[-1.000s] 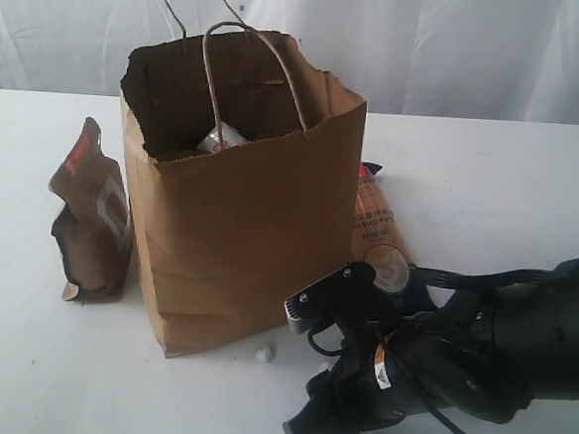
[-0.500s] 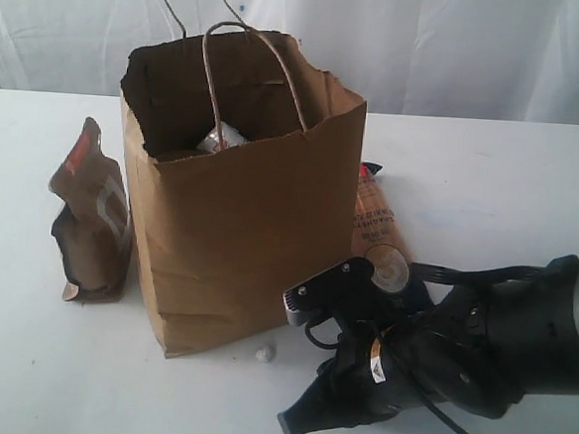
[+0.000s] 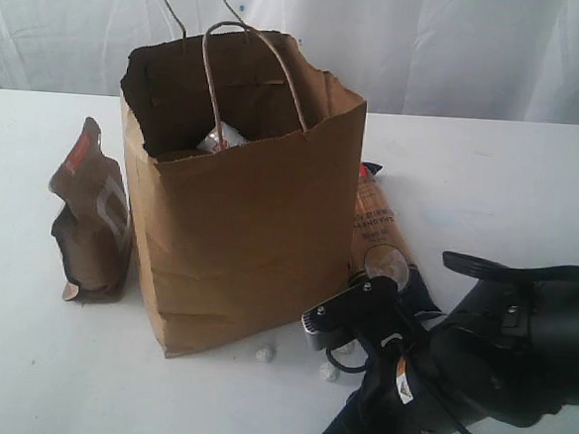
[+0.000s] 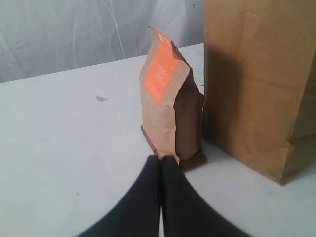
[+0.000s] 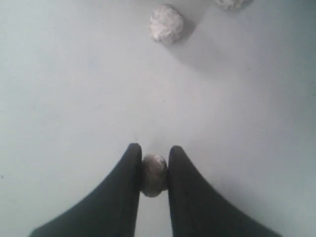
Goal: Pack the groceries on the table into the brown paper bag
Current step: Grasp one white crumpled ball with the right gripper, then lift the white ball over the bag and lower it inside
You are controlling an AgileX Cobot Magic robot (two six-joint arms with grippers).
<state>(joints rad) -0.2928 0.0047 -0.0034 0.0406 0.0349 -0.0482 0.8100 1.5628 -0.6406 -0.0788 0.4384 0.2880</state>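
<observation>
Black and thin, the right hand [image 5: 154, 152] is squeezed on a little silver ball [image 5: 154, 175], one finger on each side of it. I cannot tell if the ball sits on the white table [image 5: 59, 74] or just above it. A bit ahead of this hand, another crumpled ball [image 5: 166, 23] lies on the table, and a third one peeks in farther off.

The left hand [image 4: 161, 159] is clenched tight with nothing in it, its two fingers pressed together well above the table. Right in front of it stands the dark-brown pouch [image 4: 170, 113], upright, with an orange label near its top. Just past the pouch, on one side, stands the brown paper bag [image 4: 256, 84], very close to it; I cannot tell if they touch.

From the outside camera, the bag is open at the top with its loop handles up, and something pale shows inside. The long orange-navy packet [image 3: 374, 223] lies flat on the table just beside the bag, beyond the right hand's arm, which hides its near end.
</observation>
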